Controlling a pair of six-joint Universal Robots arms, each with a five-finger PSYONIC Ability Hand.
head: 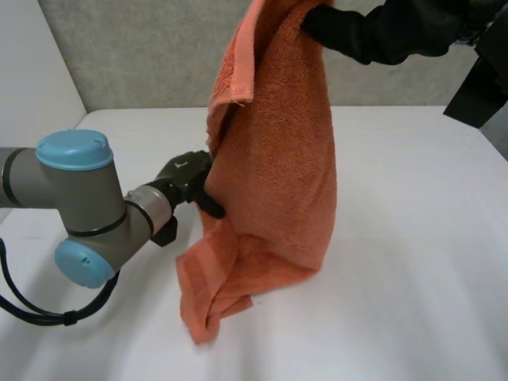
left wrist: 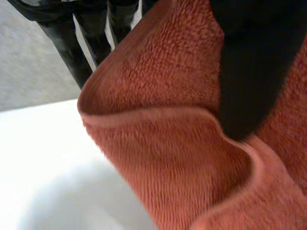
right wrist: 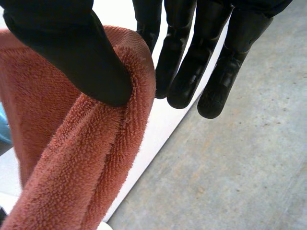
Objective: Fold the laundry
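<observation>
Fingers, right hand (head: 381,32): fingers (right wrist: 184,72) straight, thumb clamping the top fold of the towel (head: 278,159) against them, high over the surface (head: 413,254).
Fingers, left hand (head: 186,178): fingers (left wrist: 72,48) straight behind the cloth, thumb pressed on its front. Side hem lies between them, not yet pinched, about midway down.
Towel: hangs from the right hand, long axis near upright. Lower end lies heaped on the surface, just below the left hand.
Key relation: left hand is lower, on the towel's left edge. The heaped bottom end lies downward from its fingers, well apart from the right hand.
Next move, a guess: the lower corner falls to the left hand, as the nearer one.
</observation>
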